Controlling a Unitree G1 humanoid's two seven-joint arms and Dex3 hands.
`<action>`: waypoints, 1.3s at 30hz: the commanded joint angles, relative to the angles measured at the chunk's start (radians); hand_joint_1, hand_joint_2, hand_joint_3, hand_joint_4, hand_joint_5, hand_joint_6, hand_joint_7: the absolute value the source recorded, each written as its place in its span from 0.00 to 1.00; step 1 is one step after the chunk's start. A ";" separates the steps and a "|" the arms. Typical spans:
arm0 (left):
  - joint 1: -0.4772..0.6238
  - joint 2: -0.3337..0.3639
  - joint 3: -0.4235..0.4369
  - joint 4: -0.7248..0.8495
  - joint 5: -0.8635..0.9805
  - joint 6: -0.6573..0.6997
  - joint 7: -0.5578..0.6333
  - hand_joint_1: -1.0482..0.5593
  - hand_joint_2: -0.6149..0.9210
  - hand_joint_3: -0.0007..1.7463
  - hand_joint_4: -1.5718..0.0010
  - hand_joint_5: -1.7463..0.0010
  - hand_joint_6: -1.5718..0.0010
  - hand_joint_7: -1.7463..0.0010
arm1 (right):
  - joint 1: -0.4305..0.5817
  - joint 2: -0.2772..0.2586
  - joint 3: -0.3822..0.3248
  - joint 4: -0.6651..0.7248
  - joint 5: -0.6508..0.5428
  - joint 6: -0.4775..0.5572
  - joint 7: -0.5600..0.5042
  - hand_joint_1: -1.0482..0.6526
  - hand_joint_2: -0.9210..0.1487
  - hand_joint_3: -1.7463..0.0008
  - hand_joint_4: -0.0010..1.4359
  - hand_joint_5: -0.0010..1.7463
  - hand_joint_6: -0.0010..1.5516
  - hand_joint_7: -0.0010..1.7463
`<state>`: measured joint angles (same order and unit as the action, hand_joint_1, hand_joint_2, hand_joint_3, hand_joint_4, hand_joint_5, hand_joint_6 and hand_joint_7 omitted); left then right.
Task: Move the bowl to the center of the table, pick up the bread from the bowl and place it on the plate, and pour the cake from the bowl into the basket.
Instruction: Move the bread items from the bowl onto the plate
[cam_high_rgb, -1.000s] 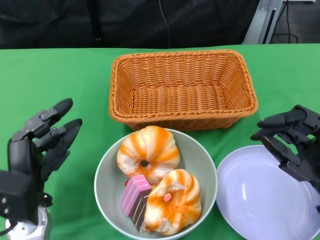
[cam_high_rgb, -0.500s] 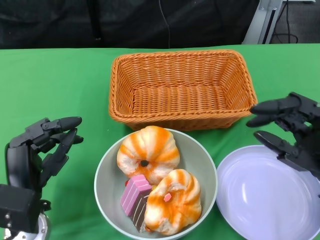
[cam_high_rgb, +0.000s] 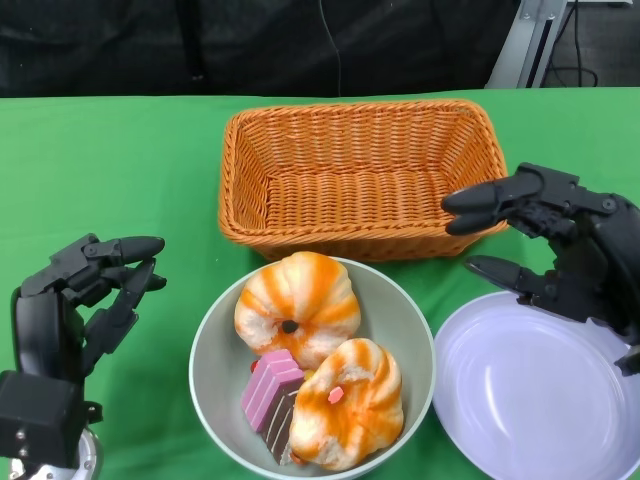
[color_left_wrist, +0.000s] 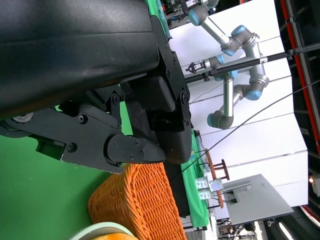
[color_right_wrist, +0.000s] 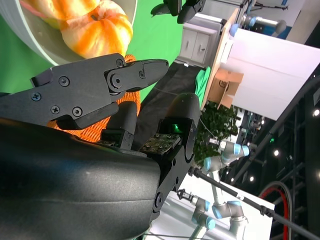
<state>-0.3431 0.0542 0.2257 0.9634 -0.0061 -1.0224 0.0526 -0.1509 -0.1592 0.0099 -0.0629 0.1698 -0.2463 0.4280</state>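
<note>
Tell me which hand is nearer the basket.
Right. The right hand hovers beside the basket at its near right corner; the left hand sits well off to its left.

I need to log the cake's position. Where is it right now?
In the head view, the pink cake sits in the grey bowl at its front left, wedged against the two orange-striped breads.

Grey bowl (cam_high_rgb: 405, 330) holds two breads (cam_high_rgb: 296, 305), cake (cam_high_rgb: 268, 388); basket (cam_high_rgb: 365, 178) beyond, plate (cam_high_rgb: 535, 390) beside.
</note>
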 joint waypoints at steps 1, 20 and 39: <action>0.011 0.018 0.006 -0.012 -0.005 -0.014 0.015 0.52 1.00 0.12 0.46 0.35 0.35 0.64 | -0.018 -0.012 0.026 -0.037 -0.028 0.033 -0.008 0.41 0.00 0.98 0.35 0.58 0.37 0.31; 0.016 0.012 -0.007 -0.005 0.000 -0.004 0.016 0.52 1.00 0.12 0.46 0.34 0.37 0.61 | -0.057 -0.014 0.129 -0.169 -0.176 0.160 -0.043 0.32 0.04 1.00 0.35 0.51 0.36 0.26; 0.013 0.005 -0.026 0.001 -0.001 -0.004 0.019 0.50 1.00 0.12 0.49 0.30 0.40 0.56 | -0.103 0.007 0.241 -0.215 -0.359 0.154 -0.101 0.25 0.03 1.00 0.44 0.37 0.46 0.07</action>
<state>-0.3375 0.0491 0.1951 0.9665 0.0015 -1.0225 0.0705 -0.2515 -0.1404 0.2579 -0.2693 -0.1902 -0.0903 0.3334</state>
